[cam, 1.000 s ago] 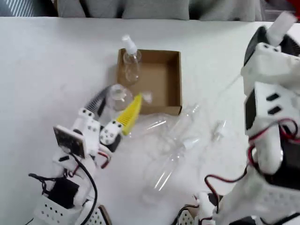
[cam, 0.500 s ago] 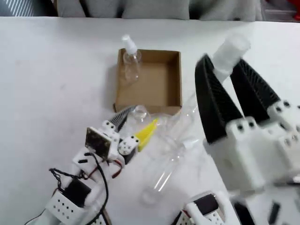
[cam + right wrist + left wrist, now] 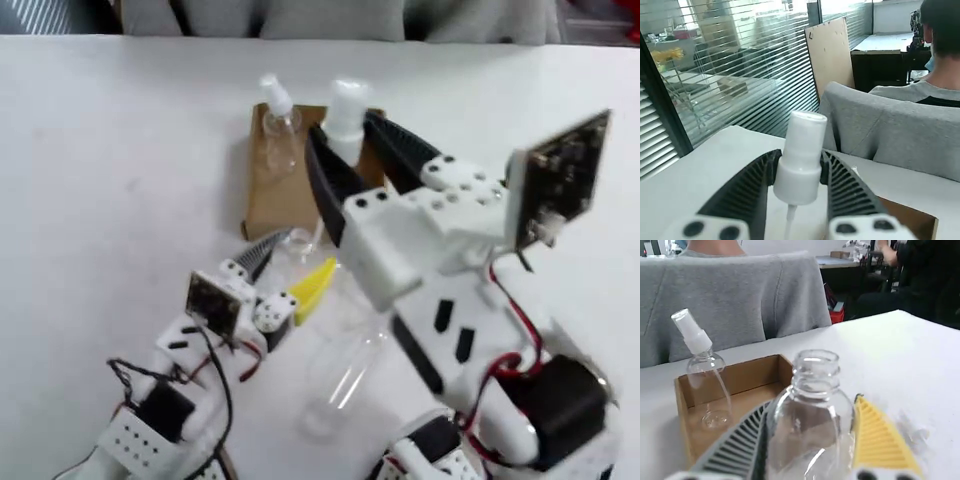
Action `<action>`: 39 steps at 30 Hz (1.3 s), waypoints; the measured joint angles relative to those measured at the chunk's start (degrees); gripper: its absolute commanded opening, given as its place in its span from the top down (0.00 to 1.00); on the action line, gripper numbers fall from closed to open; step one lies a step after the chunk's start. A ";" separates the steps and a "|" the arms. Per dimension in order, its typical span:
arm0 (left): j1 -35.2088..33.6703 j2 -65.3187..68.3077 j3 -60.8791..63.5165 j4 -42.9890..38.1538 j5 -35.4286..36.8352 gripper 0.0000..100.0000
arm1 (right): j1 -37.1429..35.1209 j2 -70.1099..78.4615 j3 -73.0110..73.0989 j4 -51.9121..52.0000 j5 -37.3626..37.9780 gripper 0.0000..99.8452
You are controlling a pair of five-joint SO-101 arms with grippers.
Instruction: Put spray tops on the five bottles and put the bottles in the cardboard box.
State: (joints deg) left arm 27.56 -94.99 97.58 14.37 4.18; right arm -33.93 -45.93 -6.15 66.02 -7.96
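White table (image 3: 120,150), grey cloth (image 3: 740,295) along its far side.

- cardboard box (image 3: 262,200): centre-far of the table, open side up. In the high view the right arm covers its right part.
- capped bottle (image 3: 280,135): stands in the box's far-left corner, long axis vertical, spray head up.
- left gripper (image 3: 292,255): just near of the box's near wall, closed narrow on the open bottle (image 3: 812,410) between its grey and yellow jaws. Bottle upright, bare neck pointing up (base cut off in the left wrist view).
- right gripper (image 3: 800,157): raised above the table, over the box in the high view. Its black jaws clamp the spray top (image 3: 802,150) by the collar. Top upright, head up, dip tube (image 3: 788,220) hanging straight down, lower end cut off.
- loose bottle (image 3: 345,370): on its side, near of the box, long axis running near-left to far-right. Its far end is hidden under the right arm. More clear pieces beside it, too faint to count.
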 measured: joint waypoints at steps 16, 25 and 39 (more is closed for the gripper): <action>0.00 0.00 0.00 0.00 0.00 0.98 | -0.44 -6.24 26.99 -24.88 7.30 0.98; 0.00 0.00 0.00 0.00 0.00 0.98 | 2.02 -6.95 26.99 -26.20 7.56 0.98; 0.00 0.00 0.00 0.00 0.00 0.98 | 5.19 -6.95 28.66 -26.20 7.56 0.98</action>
State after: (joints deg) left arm 27.56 -94.99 97.58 14.37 4.18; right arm -28.75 -52.88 22.51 39.82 -0.40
